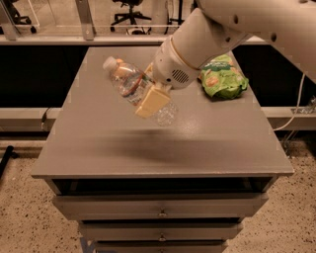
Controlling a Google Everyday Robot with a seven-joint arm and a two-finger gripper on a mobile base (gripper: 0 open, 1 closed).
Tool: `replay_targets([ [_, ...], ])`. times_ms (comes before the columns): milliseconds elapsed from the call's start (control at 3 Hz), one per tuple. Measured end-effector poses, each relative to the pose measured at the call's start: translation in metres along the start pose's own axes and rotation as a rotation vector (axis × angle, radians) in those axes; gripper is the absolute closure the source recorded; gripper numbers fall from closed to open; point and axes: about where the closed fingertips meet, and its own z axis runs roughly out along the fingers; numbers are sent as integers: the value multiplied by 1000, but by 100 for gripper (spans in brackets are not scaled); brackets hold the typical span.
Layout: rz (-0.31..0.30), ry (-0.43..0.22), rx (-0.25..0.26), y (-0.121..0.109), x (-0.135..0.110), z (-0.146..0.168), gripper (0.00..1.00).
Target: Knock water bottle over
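Clear plastic, the water bottle (pixel 126 79) hangs tilted above the grey table (pixel 98 148), its white cap toward the far left, pinched across its middle by my gripper (pixel 149 97), with a green snack bag (pixel 224 77) well apart to the right.

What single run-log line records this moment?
gripper: above table, shut on water bottle | water bottle: tilted, cap upper-left | green bag: on table

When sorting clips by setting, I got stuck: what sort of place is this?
Likely an office or lab: swivel chairs behind, grey drawer cabinet. The claw holds the water bottle above it.
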Motion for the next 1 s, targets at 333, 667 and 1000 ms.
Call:
replay_targets([
  [333, -22, 122, -6, -3, 11, 14, 100],
  [667, -52, 270, -12, -5, 25, 39, 99],
  [1000, -70, 365, -19, 1, 36, 51, 77],
])
